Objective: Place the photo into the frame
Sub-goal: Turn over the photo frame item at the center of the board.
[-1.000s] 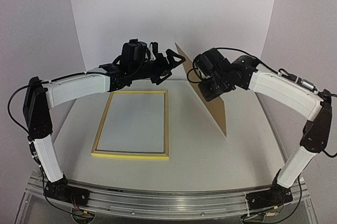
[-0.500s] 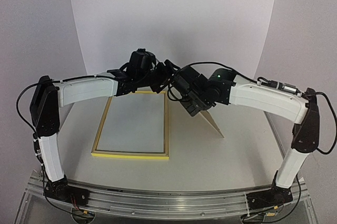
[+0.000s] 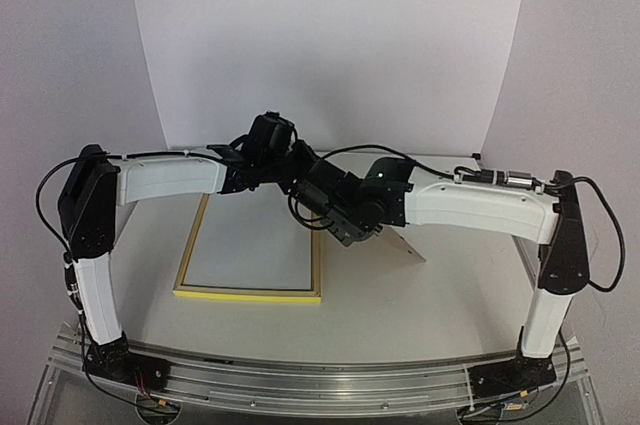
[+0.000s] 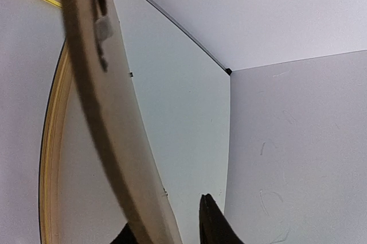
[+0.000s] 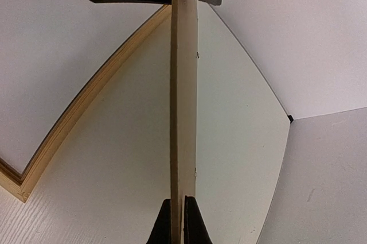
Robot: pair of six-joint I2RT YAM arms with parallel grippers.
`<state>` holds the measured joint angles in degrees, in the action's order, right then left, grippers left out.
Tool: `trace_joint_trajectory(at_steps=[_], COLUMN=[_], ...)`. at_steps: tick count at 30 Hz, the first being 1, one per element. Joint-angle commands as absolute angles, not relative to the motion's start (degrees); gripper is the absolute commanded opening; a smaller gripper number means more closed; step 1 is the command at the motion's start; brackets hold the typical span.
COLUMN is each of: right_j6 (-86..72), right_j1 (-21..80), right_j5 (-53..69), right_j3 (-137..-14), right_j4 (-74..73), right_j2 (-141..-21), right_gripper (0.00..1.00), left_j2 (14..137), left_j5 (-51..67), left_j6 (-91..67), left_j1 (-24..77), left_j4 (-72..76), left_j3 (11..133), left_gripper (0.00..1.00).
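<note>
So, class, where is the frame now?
In the top view the frame lies flat on the table, left of centre, below the left arm, the brown board beside its right edge.

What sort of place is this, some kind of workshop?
Probably a robot test bench in a lab: left arm and right arm bolted to a metal rail, a plain white backdrop, a yellow frame on the table.

White curved backdrop (image 3: pixel 330 35) at 12 o'clock, greyish walls (image 3: pixel 60 55) at 9 and 3. Pale worktop (image 3: pixel 420 315); metal rail (image 3: pixel 320 382) at 6.
</note>
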<state>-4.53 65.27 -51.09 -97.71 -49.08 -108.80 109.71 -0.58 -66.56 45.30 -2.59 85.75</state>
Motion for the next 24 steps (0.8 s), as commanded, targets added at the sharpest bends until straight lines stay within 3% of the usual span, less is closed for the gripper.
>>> trace_joint_trajectory(at_steps=[1, 2, 4, 9, 12, 19, 24], right_j6=[-9.99, -10.67, -11.77, -14.4, -14.2, -14.77, -19.54], right_j1=[67.51, 67.91, 68.24, 68.6, 68.56, 67.71, 54.75], right_j5=[-49.92, -48.96, -46.5, -37.83, -27.98, -16.43, -3.97], right_j3=[-98.58, -98.67, -98.59, -97.38, -96.3, -92.45, -85.81], right_j4=[-44.02, -44.0, -44.03, -43.97, -43.95, -43.23, -40.61], right_j2=[-109.35, -109.35, -109.11, -105.39, -101.08, -89.21, -80.98], right_gripper=[0.0, 0.0, 0.11, 0.58, 0.76, 0.88, 0.89], left_j2=[108.72, 108.55, 108.18, 106.19, 104.18, 101.94, 96.79], left_j5=[-1.26, -1.14, -0.67, 1.52, 5.7, 26.69, 40.21], left_j6=[-67.02, -67.34, -67.47, -64.8, -61.49, -48.7, -47.06], left_j1=[45.18, 45.18, 45.15, 44.37, 42.69, 36.43, 30.37], left_j4=[-1.18, -0.87, -0.3, 3.88, 8.75, 13.3, 20.07], left_j3=[83.55, 82.97, 81.92, 79.47, 77.14, 78.15, 72.46], left_gripper=[0.13, 0.07, 0.0, 0.0, 0.0, 0.0, 0.0])
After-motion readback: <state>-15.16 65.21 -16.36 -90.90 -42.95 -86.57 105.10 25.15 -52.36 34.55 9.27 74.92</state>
